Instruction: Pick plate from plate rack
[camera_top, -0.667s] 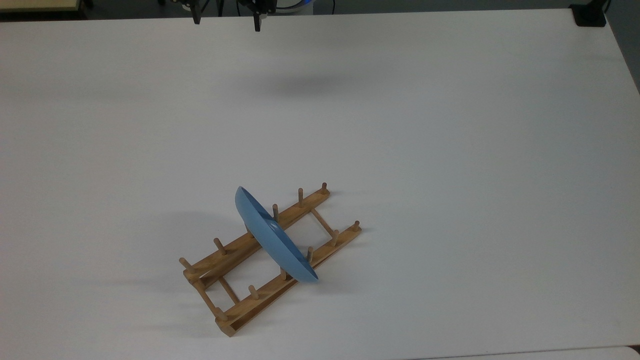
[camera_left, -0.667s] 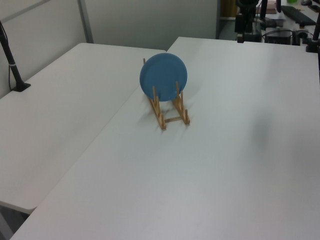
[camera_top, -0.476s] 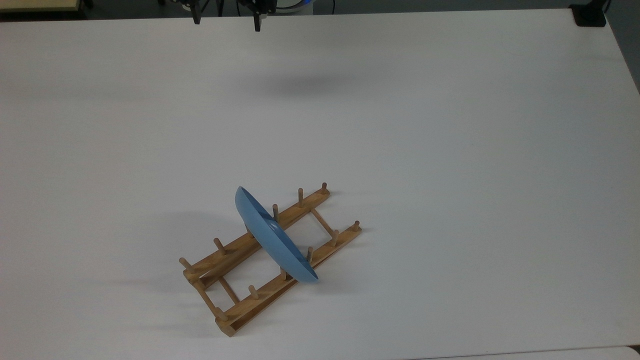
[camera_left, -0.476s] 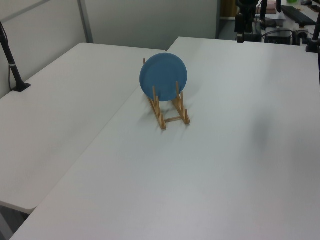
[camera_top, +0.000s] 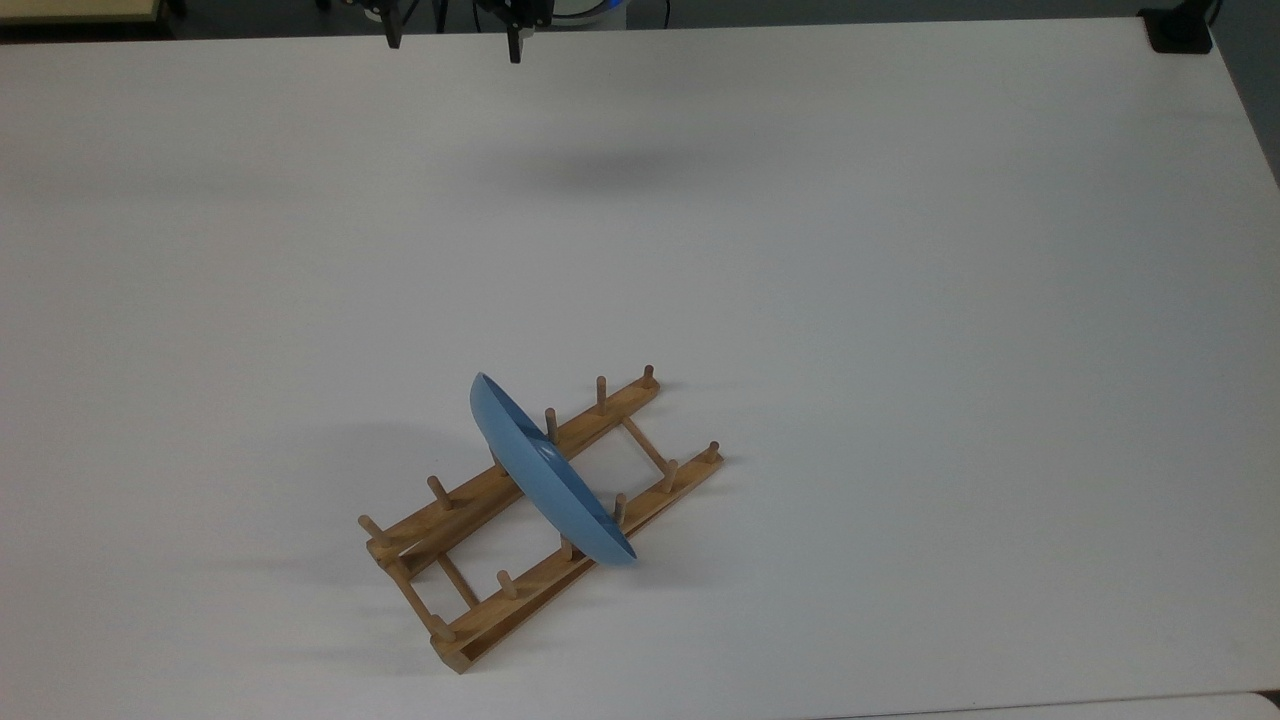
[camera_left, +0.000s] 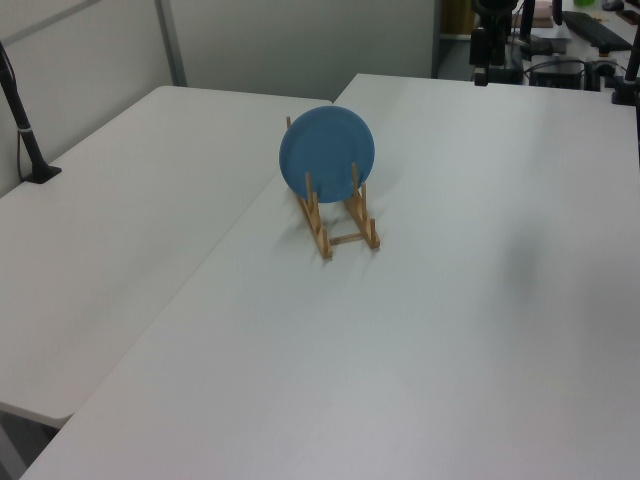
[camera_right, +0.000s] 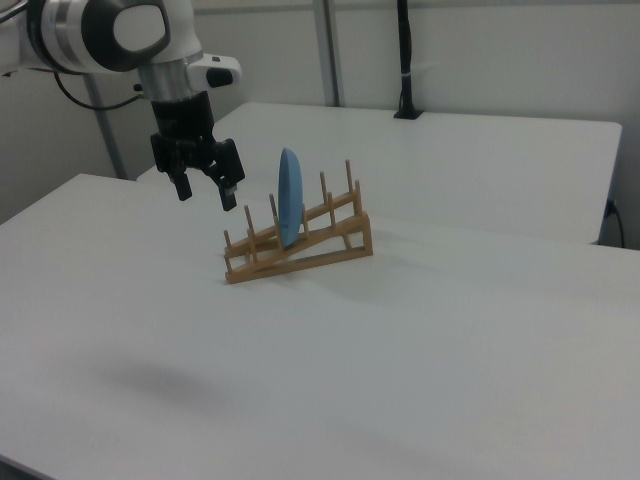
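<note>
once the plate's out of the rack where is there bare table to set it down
Bare table runs from the plate rack to the top view's right edge, and from the rack up to the gripper, open at the far edge. Crowding is limited to the rack, where the plate stands between pegs.

A blue plate (camera_right: 290, 196) stands upright on edge in a wooden plate rack (camera_right: 300, 245), held between its pegs near the middle of the rack. The rack sits on a white table (camera_right: 400, 340), its right end raised higher than its left in the right view. To the right view's left of the rack, the robot arm's gripper (camera_right: 207, 193) hangs above the table with its two fingers spread apart, clear of the plate and holding nothing.
</note>
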